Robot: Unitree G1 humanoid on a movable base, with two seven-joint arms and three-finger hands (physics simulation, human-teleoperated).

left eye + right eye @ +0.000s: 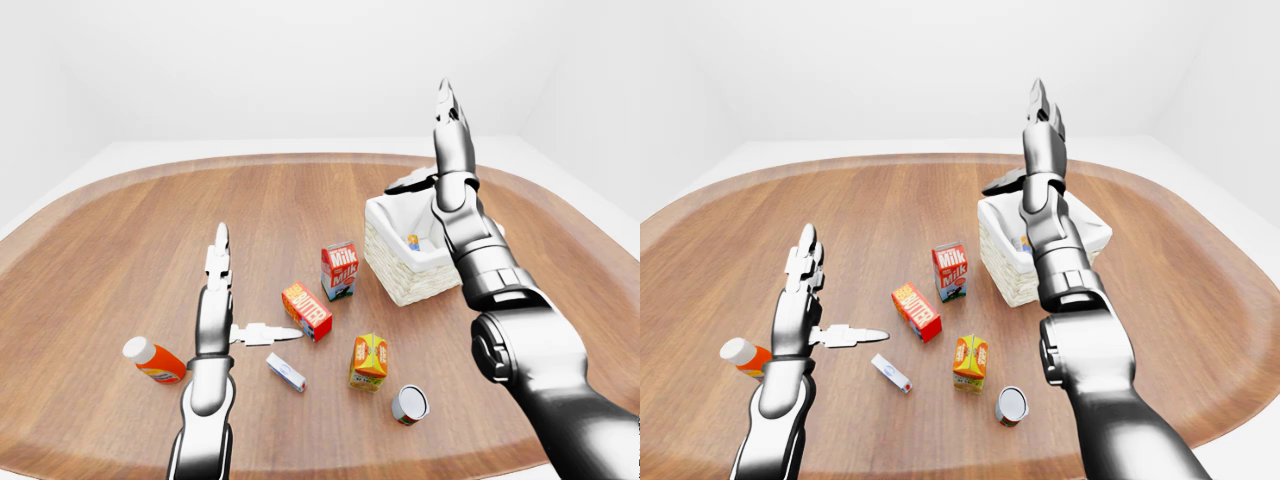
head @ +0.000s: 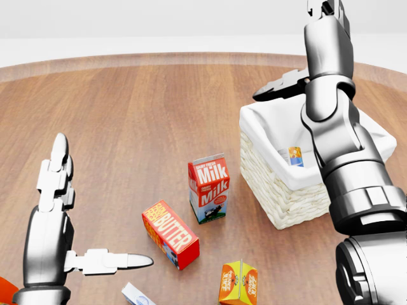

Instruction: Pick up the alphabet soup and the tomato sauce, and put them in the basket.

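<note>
Wooden worktop (image 1: pixel 150 230): both hands' fingers splayed, empty; right hand (image 1: pixel 452 140) above basket (image 1: pixel 385 262) could snag its rim descending.

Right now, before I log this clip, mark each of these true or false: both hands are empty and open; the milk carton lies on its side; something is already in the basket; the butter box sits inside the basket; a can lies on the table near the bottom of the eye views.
1. Both hands are open and empty. True: left hand and right hand hold nothing.
2. The milk carton lies on its side. False: it stands upright.
3. Something is in the basket. True: a small item shows inside.
4. The butter box is in the basket. False: it lies on the table.
5. A can lies on the table. True.
</note>
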